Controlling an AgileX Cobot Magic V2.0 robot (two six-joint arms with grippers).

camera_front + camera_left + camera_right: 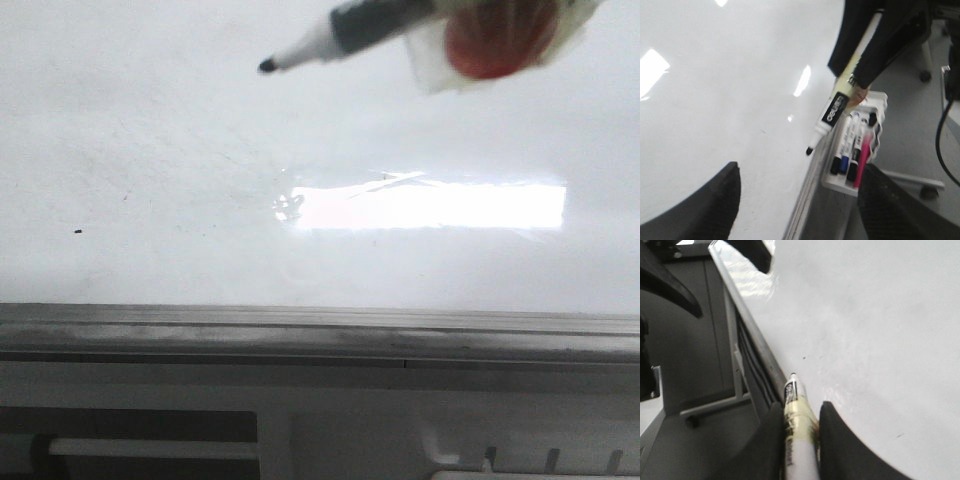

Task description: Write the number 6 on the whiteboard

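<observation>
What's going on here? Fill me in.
The right gripper is clamped on a black marker, its cap off and its tip held just off the whiteboard. No number 6 shows on the board; only a tiny dot and faint smudges are visible. The left gripper hangs open nearby, holding nothing. A tray of spare markers sits at the board's edge.

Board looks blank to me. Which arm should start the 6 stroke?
Right. Its pincer is shut on the marker, cap off, tip hanging just off the whiteboard, where no stroke shows yet. The left pincer is open and empty, with spare markers in a tray by the board's edge.
</observation>
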